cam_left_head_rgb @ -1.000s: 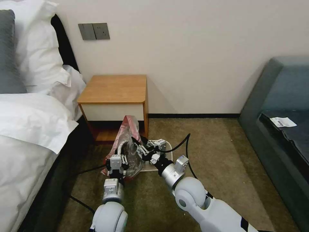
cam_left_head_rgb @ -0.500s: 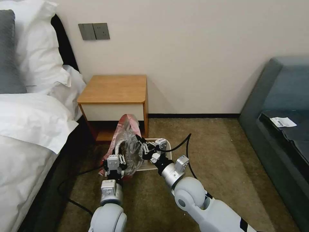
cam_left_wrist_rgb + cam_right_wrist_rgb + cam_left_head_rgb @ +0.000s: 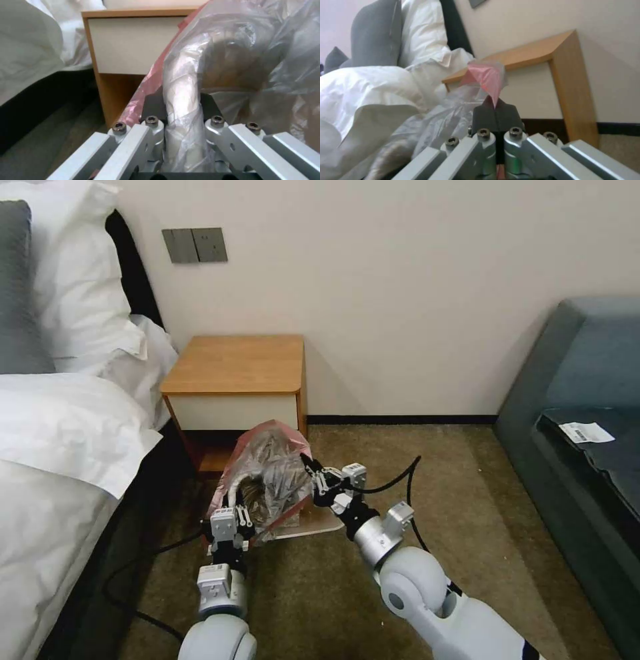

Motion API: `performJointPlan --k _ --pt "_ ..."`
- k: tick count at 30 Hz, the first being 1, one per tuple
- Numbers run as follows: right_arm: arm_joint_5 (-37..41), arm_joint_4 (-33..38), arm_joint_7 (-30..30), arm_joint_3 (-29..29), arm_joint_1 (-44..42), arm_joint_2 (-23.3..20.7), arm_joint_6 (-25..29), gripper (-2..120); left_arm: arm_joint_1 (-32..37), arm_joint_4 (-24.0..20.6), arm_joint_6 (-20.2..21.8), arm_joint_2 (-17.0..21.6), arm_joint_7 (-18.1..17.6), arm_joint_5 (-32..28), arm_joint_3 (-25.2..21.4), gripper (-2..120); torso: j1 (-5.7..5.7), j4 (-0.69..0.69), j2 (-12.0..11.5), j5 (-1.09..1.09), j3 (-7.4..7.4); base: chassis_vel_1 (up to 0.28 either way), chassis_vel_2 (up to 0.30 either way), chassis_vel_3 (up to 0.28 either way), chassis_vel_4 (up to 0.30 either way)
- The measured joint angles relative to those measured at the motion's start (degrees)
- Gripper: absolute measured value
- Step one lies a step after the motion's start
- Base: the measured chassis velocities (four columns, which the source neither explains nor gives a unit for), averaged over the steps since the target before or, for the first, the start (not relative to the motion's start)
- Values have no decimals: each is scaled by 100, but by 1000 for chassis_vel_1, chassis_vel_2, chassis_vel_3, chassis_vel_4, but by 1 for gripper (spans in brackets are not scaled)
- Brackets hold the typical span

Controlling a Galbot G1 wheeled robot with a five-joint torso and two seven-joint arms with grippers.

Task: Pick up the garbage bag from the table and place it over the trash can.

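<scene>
On the left, a white-sheeted bed (image 3: 60, 447) runs along the floor, and just right of it stands the nightstand, its tabletop (image 3: 237, 363) bare. In front of it, low on the carpet (image 3: 427, 493), the garbage bag (image 3: 270, 473) is spread open over the trash can (image 3: 313, 527), of which a pale near rim peeks out beneath the plastic. The left gripper (image 3: 225, 521) holds the bag's near-left edge; in the left wrist view its 2 fingers (image 3: 155, 107) straddle a rolled ridge of plastic, apparently the bag's own bunched film, with a gap between them. The right gripper (image 3: 313, 468) is pinched tight on the red band (image 3: 486, 75) at the bag's far-right corner, its fingers meeting.

The risks I see: the thin film could tear if the 2 arms pull apart too hard, or slip free of the left gripper's looser hold. The light bin might also tip or slide if tugged sideways.
</scene>
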Motion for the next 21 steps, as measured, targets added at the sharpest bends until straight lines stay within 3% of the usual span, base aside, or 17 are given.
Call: performJointPlan --k 14,21 --pt "5 160 -17 358 -283 -313 107 0 137 -492 3 -59 -7 -186 -63 11 0 0 0 0 0 0 0 0 0" --pt "60 256 15 477 -298 -506 114 0 195 -488 -26 -46 -22 -207 -103 11 0 0 0 -1 0 0 0 0 0"
